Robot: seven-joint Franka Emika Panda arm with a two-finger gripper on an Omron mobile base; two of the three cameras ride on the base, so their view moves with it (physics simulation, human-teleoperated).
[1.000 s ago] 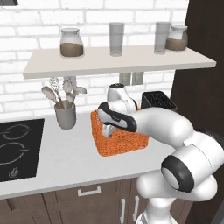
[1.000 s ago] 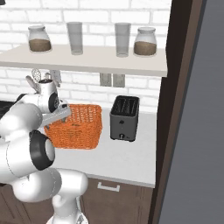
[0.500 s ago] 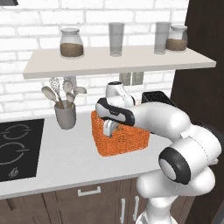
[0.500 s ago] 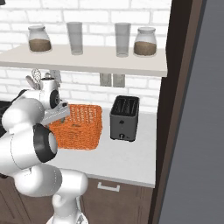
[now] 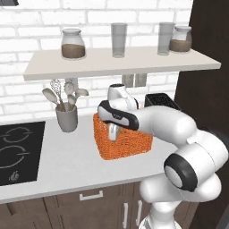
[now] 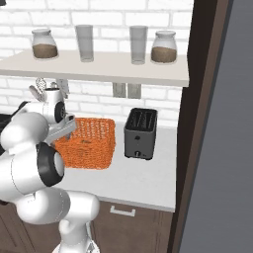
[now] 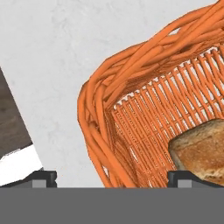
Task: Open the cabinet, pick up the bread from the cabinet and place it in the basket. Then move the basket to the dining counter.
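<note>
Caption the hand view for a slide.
Open gripper straddling the orange basket's corner rim, bread lying inside.

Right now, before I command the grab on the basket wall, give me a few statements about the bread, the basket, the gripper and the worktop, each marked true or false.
1. The brown crusty bread lies inside the orange woven basket. True.
2. The two-finger gripper is shut on the bread. False: its jaws stand open, straddling the basket's wall, one tip inside and one outside.
3. The basket sits on the black hob. False: it stands on the grey-white worktop, beside the black toaster.
4. A grey cup of utensils stands between the hob and the basket. True.
5. The shelf above carries only plates. False: it carries jars and glasses.
</note>
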